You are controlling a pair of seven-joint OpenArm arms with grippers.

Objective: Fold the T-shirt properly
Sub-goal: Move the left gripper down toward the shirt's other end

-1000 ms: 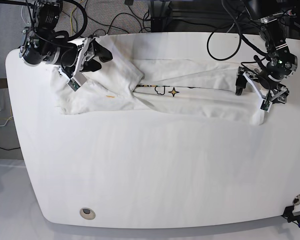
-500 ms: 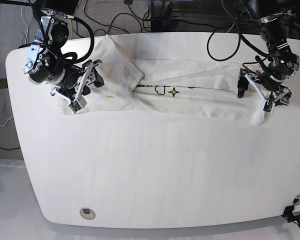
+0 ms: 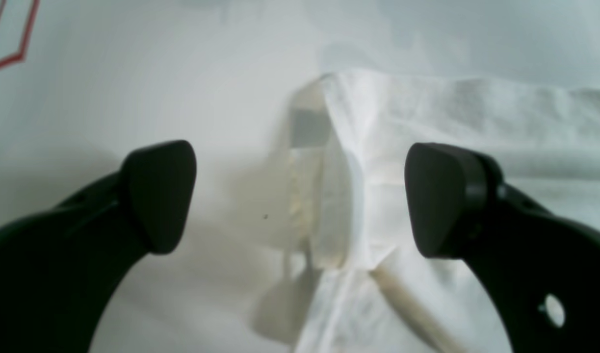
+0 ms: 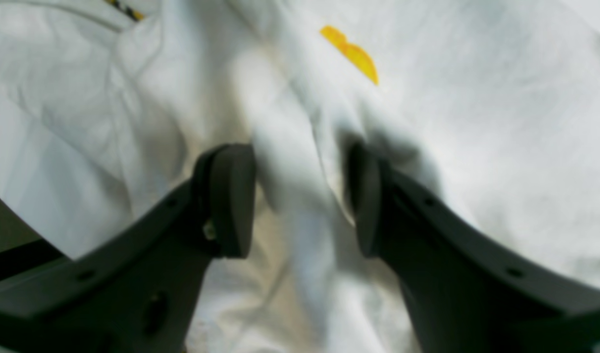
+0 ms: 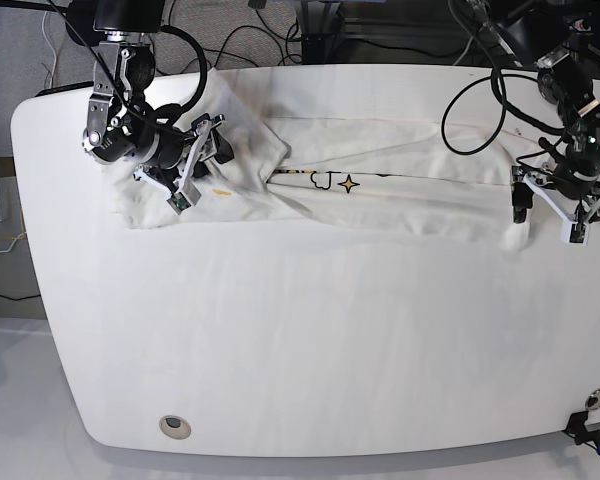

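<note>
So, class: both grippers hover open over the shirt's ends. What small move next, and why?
Probably close the right gripper on the T-shirt: a raised ridge of cloth already sits between its pads. The left gripper straddles the other end's edge, wide open.

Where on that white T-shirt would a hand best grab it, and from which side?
On the T-shirt, probably the raised corner at its end, under the left hand. The cloth stands up there in a folded ridge, so open fingers can come straight down and close from either side of it.
</note>
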